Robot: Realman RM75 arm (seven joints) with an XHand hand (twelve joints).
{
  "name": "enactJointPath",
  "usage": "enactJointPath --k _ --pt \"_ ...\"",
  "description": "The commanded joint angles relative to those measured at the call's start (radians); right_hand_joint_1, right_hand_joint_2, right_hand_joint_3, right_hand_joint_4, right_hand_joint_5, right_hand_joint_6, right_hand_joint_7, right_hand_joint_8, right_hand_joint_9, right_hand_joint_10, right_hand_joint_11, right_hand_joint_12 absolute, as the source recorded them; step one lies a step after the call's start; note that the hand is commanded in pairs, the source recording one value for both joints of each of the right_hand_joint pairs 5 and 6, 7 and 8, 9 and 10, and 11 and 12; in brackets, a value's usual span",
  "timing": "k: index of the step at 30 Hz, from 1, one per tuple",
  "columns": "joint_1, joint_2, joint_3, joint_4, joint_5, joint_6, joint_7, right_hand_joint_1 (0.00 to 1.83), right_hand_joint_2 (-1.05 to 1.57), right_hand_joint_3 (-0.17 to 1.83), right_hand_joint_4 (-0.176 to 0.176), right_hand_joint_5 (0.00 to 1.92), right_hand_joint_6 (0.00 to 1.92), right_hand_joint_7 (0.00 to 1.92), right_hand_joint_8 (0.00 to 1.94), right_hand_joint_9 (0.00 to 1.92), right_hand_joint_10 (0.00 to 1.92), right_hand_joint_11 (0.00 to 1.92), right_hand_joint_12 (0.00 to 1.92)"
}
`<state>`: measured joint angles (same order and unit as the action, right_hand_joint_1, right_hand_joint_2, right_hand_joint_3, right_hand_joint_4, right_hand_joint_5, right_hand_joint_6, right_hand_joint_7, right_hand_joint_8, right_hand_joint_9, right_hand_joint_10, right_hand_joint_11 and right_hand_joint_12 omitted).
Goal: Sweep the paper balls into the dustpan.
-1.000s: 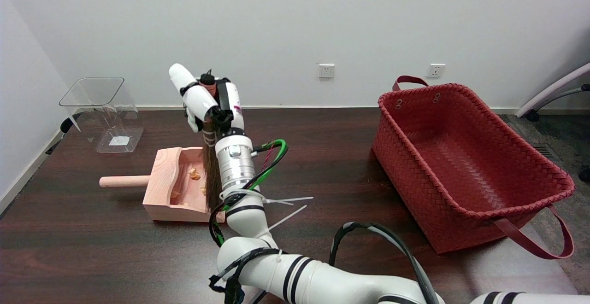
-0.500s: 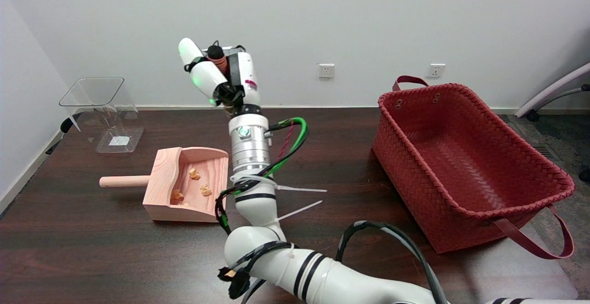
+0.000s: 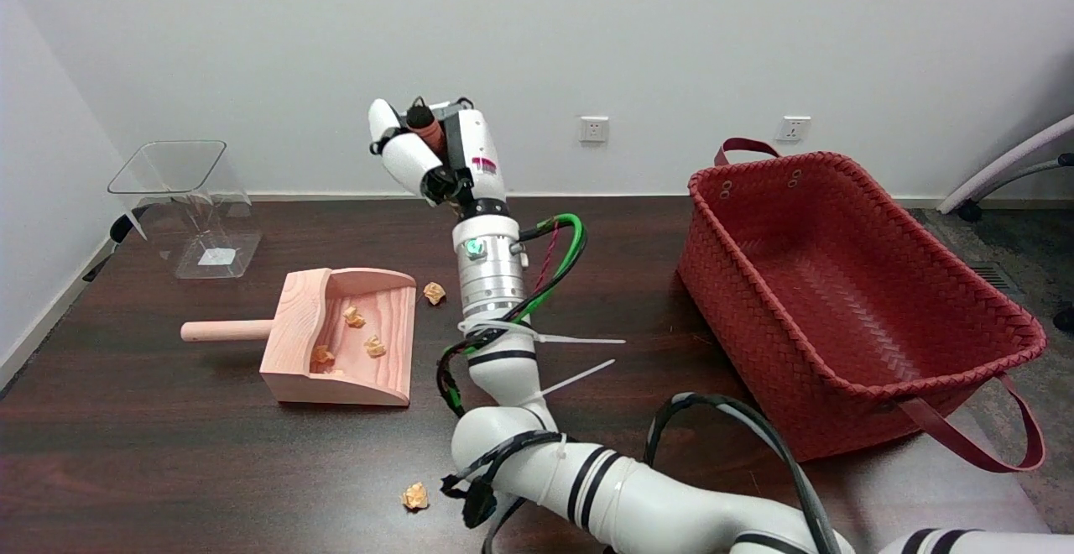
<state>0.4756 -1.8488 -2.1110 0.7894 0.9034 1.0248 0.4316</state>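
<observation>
- Since a second ago the right hand (image 3: 436,155) has swung up and to the right, away from the dustpan (image 3: 289,344), carrying the brush (image 3: 425,126) with it; the bristles no longer cover the pan's open mouth, and two paper balls that the arm hid now show on the worktop (image 3: 126,470).
- Three paper balls (image 3: 354,316) lie inside the dustpan, on its sloped floor.
- One loose paper ball (image 3: 434,292) sits on the worktop just beside the pan's far right corner.
- Another stray ball (image 3: 414,496) lies near the front edge, close to the arm's elbow.
- Pale wooden dustpan rests flat on the worktop, its round handle pointing left, its open side to the right.
- Raised above the far edge of the worktop, the right hand has its fingers (image 3: 403,159) clamped on the brush handle; only the handle's dark tip shows above them, and the bristles are hidden.
- A clear plastic container (image 3: 193,201) stands at the far left.
- A red woven basket (image 3: 847,285) sits well apart on the right.
</observation>
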Motion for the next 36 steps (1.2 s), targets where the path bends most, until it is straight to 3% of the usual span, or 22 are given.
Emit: enactJointPath --k 1,11,36 --pt "0.099 0.063 0.001 -0.278 -0.011 -0.105 0.212 0.67 1.57 0.35 0.000 1.92 1.92 1.92 1.92 1.92 1.92 1.92 1.92" --pt "0.114 0.048 0.000 -0.320 -0.020 -0.196 0.223 0.65 1.57 0.27 0.000 1.92 1.92 1.92 1.92 1.92 1.92 1.92 1.92" --pt "0.084 -0.045 -0.004 -0.240 -0.041 -0.175 0.597 0.62 1.57 0.18 0.000 1.92 1.92 1.92 1.92 1.92 1.92 1.92 1.92"
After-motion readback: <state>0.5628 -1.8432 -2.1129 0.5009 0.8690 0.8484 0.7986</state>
